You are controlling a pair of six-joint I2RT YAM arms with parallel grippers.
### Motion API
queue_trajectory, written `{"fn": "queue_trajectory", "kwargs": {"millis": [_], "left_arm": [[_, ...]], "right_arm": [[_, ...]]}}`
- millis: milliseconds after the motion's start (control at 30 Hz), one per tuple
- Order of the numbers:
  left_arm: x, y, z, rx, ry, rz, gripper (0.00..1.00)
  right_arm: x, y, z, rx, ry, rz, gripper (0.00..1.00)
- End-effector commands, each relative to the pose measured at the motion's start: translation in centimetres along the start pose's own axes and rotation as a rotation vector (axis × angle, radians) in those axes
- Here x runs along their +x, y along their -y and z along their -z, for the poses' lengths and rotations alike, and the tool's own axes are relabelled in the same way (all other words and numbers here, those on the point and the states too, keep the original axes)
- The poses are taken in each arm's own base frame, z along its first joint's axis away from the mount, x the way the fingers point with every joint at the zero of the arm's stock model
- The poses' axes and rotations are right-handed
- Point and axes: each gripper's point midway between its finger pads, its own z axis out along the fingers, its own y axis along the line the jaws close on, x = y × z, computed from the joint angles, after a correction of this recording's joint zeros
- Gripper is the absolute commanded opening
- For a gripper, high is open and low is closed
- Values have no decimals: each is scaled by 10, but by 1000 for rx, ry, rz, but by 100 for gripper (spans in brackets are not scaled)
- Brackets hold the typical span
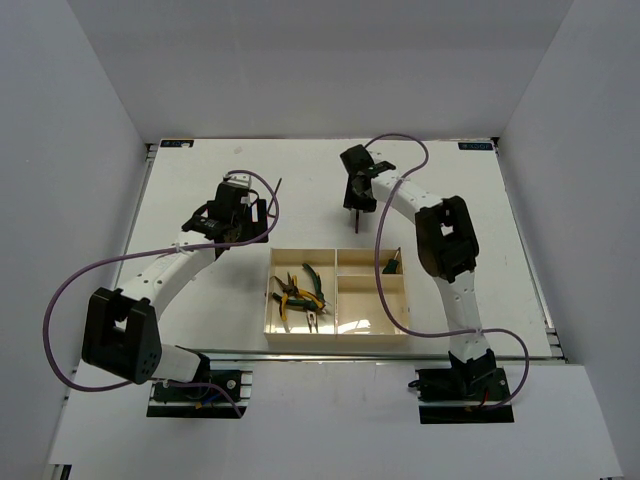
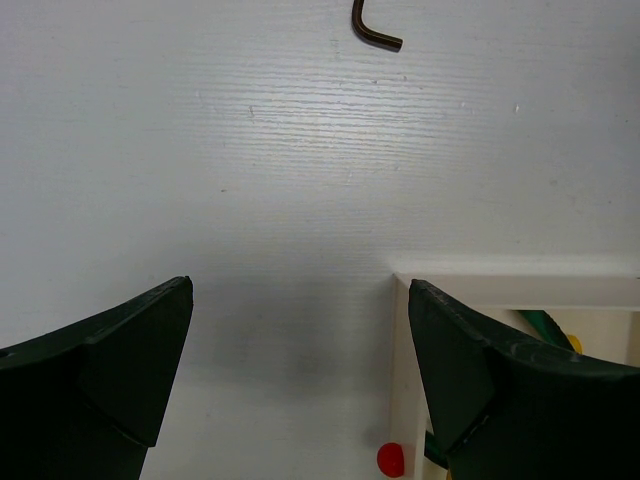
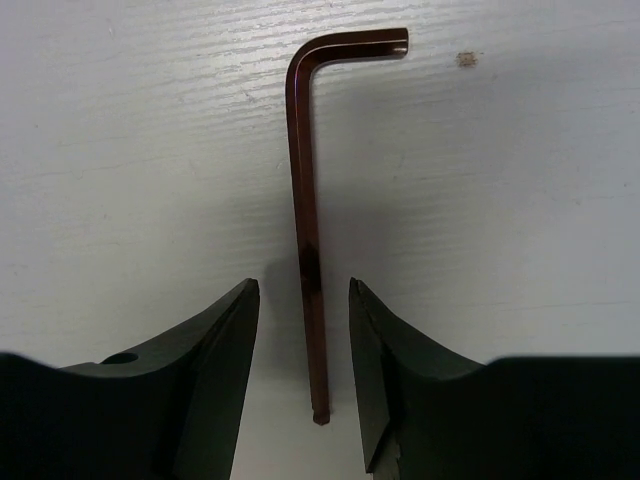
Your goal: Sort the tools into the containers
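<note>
Jaws of the right gripper (image 3: pixel 303 283) stand partway apart, one on each side of a hex key (image 3: pixel 305 180), with a thin gap on both sides and no touch. That key lies flat on the table (image 1: pixel 200 170) at 12 o'clock from the tray (image 1: pixel 337 249), with white table on every side of it. Bent at the elbow, the right arm (image 1: pixel 445 240) reaches far out, wrist pointing down. Wide and holding nothing, the left gripper (image 2: pixel 300 284) hangs well above the table at 10 o'clock from the tray, just beside its corner. Some pliers (image 1: pixel 297 295) lie in the big part. Two corner stickers (image 1: pixel 476 146) are too small to read.
</note>
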Motion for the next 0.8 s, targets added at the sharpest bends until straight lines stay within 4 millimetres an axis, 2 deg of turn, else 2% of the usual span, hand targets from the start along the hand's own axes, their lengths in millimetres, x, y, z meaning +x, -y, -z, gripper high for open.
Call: {"fn": "queue_trajectory", "kwargs": {"millis": [0,333,433,533,567,733,767], "left_arm": [[-22,4,14,27,65,22,98],[-23,4,17,32,73,22,98],[-23,3,17,29,73,22,98],[-24,2,17,25,75,22,98],[-23,2,17,25,74,22,98],[-24,3,17,27,78,23,98],[-24,3,17,27,78,23,98]], "right_arm": [[-5,-6,-3,-4,1,-19,47],[27,8,-26,60,-89,-12,44],[30,12,-28,59,-104,-13,36],[32,11,-31,41,-112,9,5],[30,11,-31,36,-107,12,0],[11,12,-26,-3,-60,97,0],[3,11,-19,-13,-33,114,0]]}}
